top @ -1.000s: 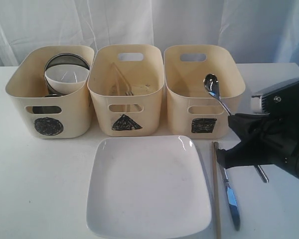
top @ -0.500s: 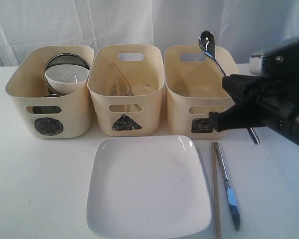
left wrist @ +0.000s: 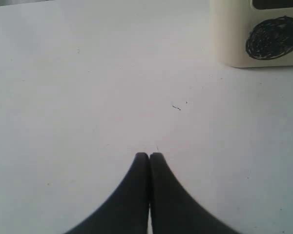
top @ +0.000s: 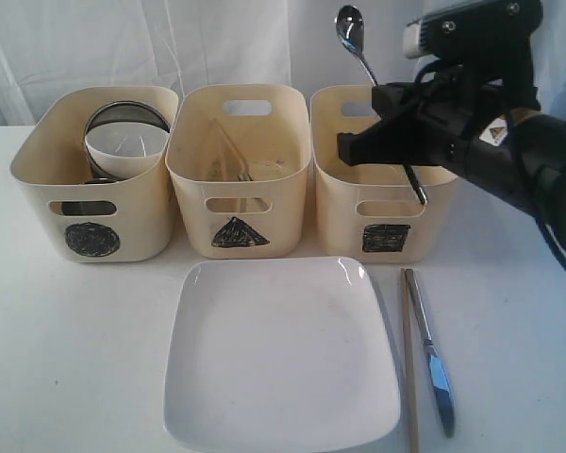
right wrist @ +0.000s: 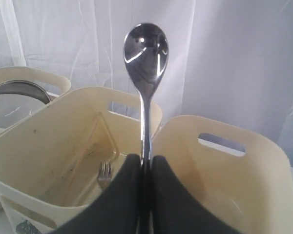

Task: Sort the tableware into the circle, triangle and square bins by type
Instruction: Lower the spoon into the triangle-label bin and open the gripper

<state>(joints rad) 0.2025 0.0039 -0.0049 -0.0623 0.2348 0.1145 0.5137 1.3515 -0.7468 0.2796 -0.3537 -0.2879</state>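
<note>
Spoon: the steel spoon (top: 350,25) is held in the air above the square-marked bin (top: 387,203), bowl end up, with the handle slanted down over that bin's opening.
Right claw: the right gripper (right wrist: 142,165) is closed tight on the spoon's handle, which is pinched between the two black fingers.
Triangle-marked bin (top: 238,203): it is set just beside the square-marked bin, on that bin's left in the exterior view. A fork (right wrist: 104,171) is seen lying inside.
Circle-marked bin (top: 90,203): it is placed one bin further from the square-marked bin, past the triangle one. A small white bowl (top: 124,146) is seen inside, against a steel rim (top: 127,111).
Plate: the square white plate (top: 278,363) is laid flat in front of the triangle-marked bin, reaching towards the square side.
Knife and chopstick: a knife (top: 434,363) and a wooden chopstick (top: 408,368) are laid side by side in front of the square-marked bin, just beside the plate.
Left claw: the left gripper (left wrist: 149,156) is closed with nothing held, over the bare white table (left wrist: 88,97), well apart from the square-marked bin.
</note>
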